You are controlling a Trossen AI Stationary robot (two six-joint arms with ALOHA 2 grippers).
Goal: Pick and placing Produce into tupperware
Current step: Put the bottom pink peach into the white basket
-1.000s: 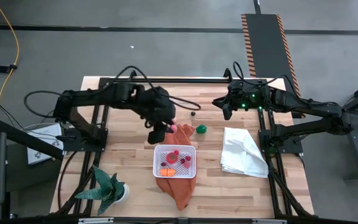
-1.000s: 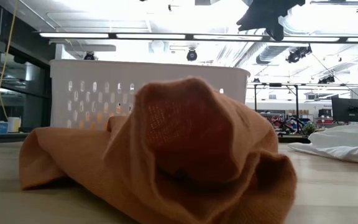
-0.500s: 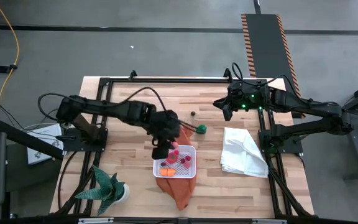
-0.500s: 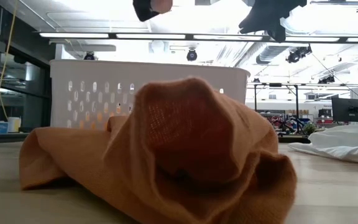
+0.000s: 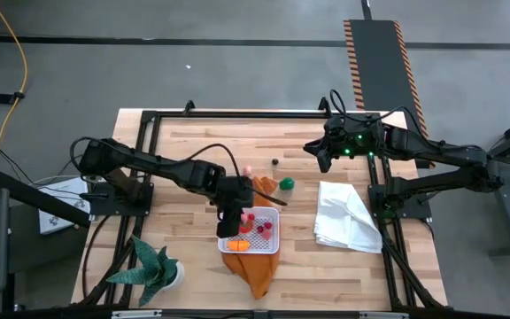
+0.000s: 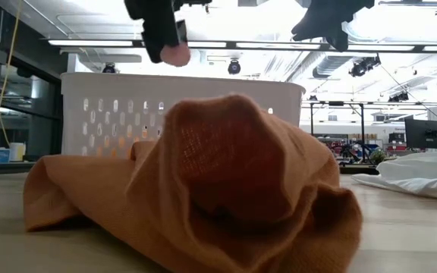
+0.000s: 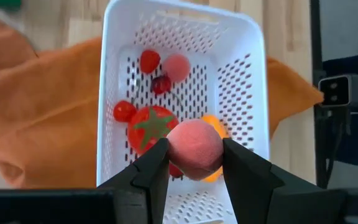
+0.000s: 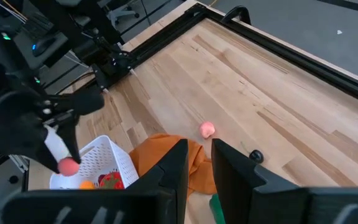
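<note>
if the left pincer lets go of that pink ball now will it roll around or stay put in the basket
The pink ball is round and smooth, so it would likely roll or bounce a little. The white basket has raised walls, and a toy tomato and other pieces crowd its floor, so it should settle quickly. The left pincer holds it above the basket.

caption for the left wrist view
Left end effector holds a pink toy fruit above the white container of produce.
</note>
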